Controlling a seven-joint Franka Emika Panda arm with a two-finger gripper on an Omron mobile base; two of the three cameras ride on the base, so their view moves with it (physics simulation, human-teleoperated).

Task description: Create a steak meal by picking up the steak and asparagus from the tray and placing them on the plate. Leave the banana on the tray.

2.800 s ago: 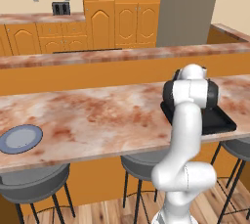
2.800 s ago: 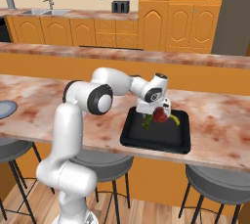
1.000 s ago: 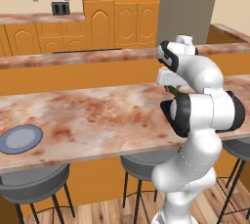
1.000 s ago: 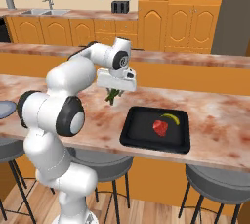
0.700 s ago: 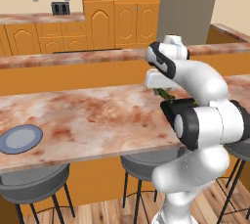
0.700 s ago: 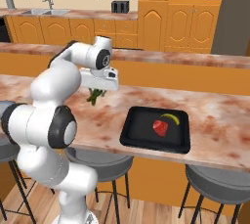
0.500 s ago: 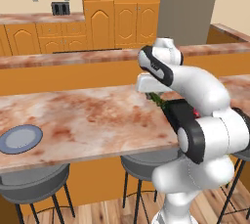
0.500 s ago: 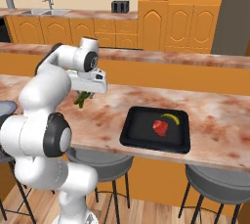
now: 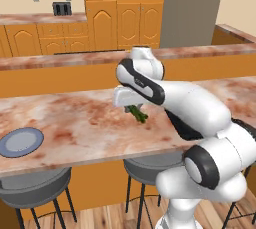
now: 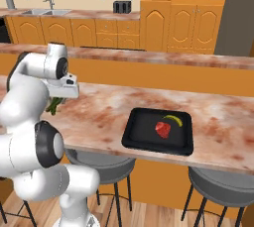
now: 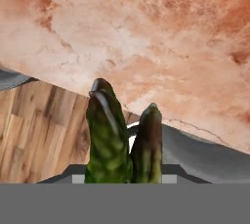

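My gripper (image 9: 131, 107) is shut on the dark green asparagus (image 9: 137, 114) and carries it above the marble counter, left of the tray. The asparagus (image 10: 53, 105) hangs below the hand, and its spears (image 11: 119, 137) stand up large in the hand view. On the black tray (image 10: 136, 139) lie the red steak (image 10: 162, 129) and the yellow-green banana (image 10: 173, 120). The grey-blue plate (image 9: 21, 142) rests at the counter's far left, well away from the gripper.
The marble counter (image 9: 75, 125) runs the full width, with a raised bar ledge (image 9: 60, 60) behind it. Grey stools (image 10: 221, 184) stand under the counter's front edge. Wood floor (image 11: 34, 135) lies below the edge in the hand view.
The arm has swung leftward off the tray with the asparagus in its grip, along the counter toward the plate. The steak and banana stay on the tray.
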